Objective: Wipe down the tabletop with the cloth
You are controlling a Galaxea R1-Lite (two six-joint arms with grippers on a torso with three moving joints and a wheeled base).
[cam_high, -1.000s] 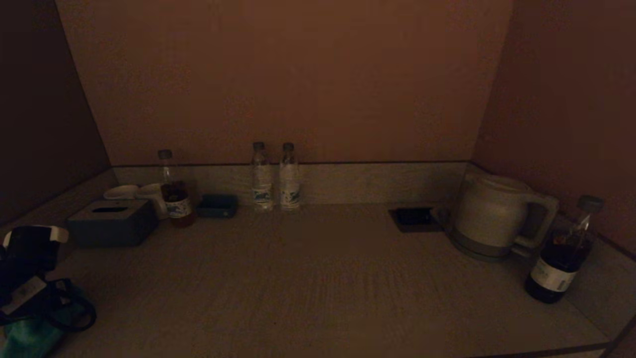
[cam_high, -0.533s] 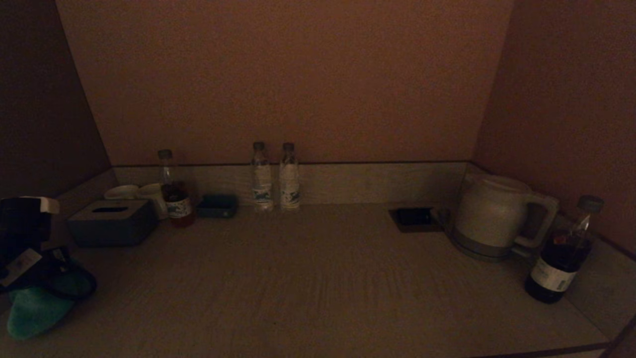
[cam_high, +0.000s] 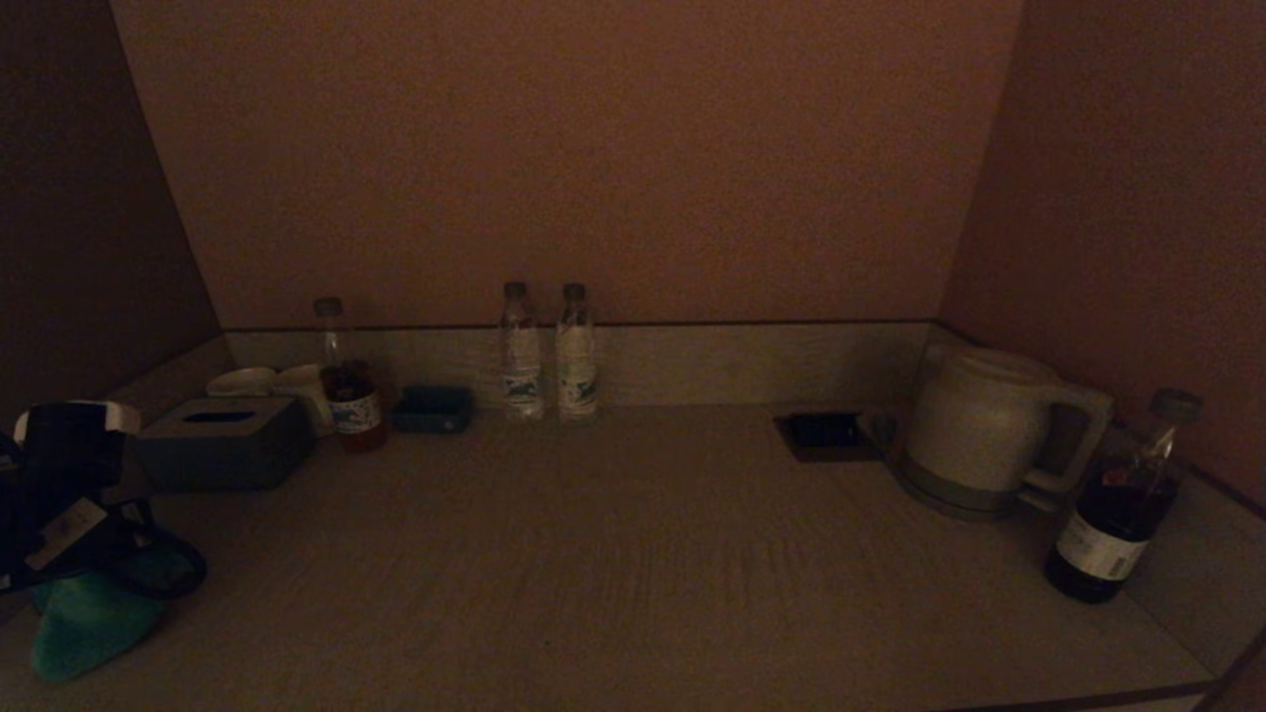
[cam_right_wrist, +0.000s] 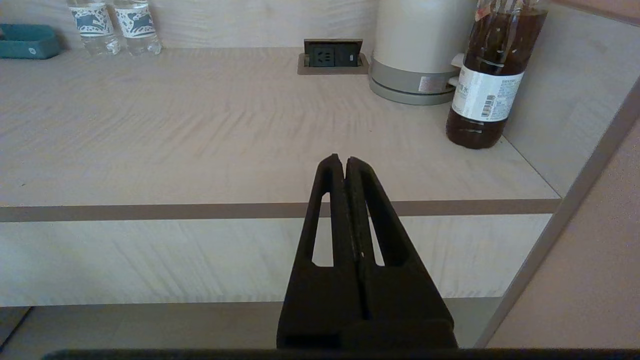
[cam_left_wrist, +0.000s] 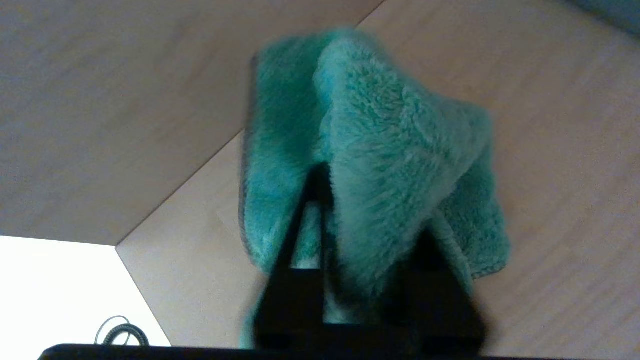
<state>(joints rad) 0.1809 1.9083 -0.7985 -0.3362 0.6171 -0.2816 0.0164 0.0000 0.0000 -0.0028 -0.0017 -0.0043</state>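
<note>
A fluffy teal cloth [cam_high: 84, 625] hangs from my left gripper [cam_high: 99, 583] at the near left of the wooden tabletop [cam_high: 633, 554]. In the left wrist view the gripper [cam_left_wrist: 370, 200] is shut on the cloth [cam_left_wrist: 390, 135], which drapes over both fingers just above the table surface near the left wall. My right gripper [cam_right_wrist: 340, 161] is shut and empty, held off the table's front edge, and it is out of the head view.
A tissue box [cam_high: 223, 445], cups [cam_high: 267, 384], a tea bottle [cam_high: 346, 381], a teal tray [cam_high: 432, 408] and two water bottles [cam_high: 547, 356] line the back left. A socket [cam_high: 826, 435], a kettle [cam_high: 989, 430] and a dark bottle [cam_high: 1123, 504] stand at the right.
My left gripper with the cloth has moved forward from the table's near left corner, then a little to the right. The right arm has not moved.
</note>
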